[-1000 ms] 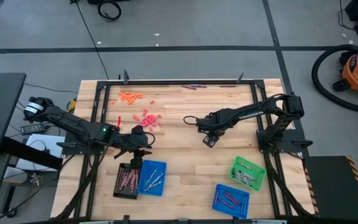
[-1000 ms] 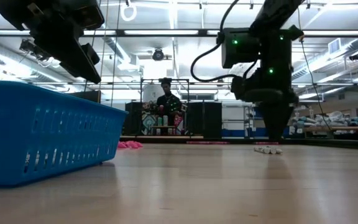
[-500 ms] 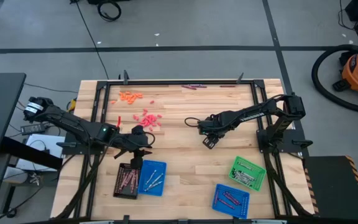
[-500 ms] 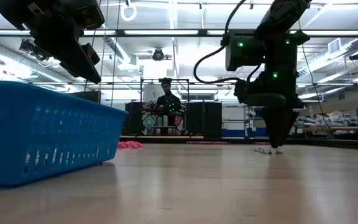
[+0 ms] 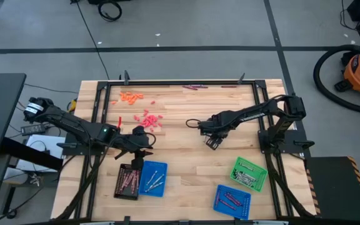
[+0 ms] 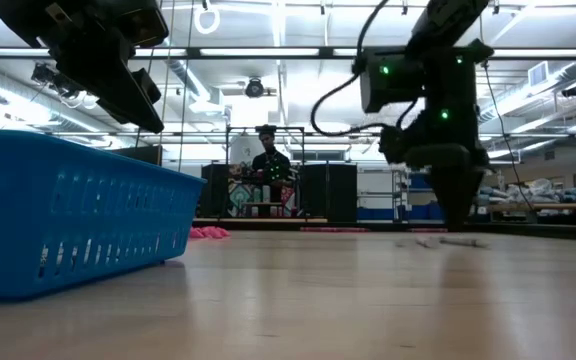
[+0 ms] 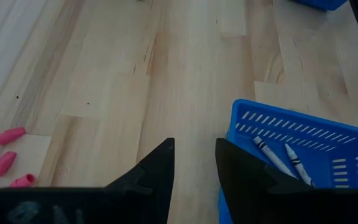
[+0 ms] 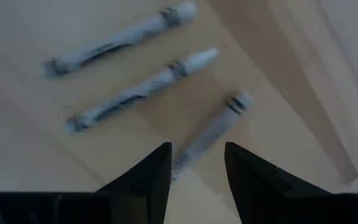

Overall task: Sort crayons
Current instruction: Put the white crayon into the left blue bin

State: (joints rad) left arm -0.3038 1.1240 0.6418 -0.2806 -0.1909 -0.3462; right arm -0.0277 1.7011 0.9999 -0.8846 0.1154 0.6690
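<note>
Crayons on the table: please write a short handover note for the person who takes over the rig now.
Right gripper: open, low over three silver-grey crayons on the bare wood at mid-table, one lying between its fingertips; nothing held.
Left gripper: open, empty, above the near-left blue tray.
Done: crayons already lie in the black tray, both blue trays and the green tray.
Left: the three silver-grey ones, the pink pile, the orange pile and the dark crayons at the far edge.
</note>
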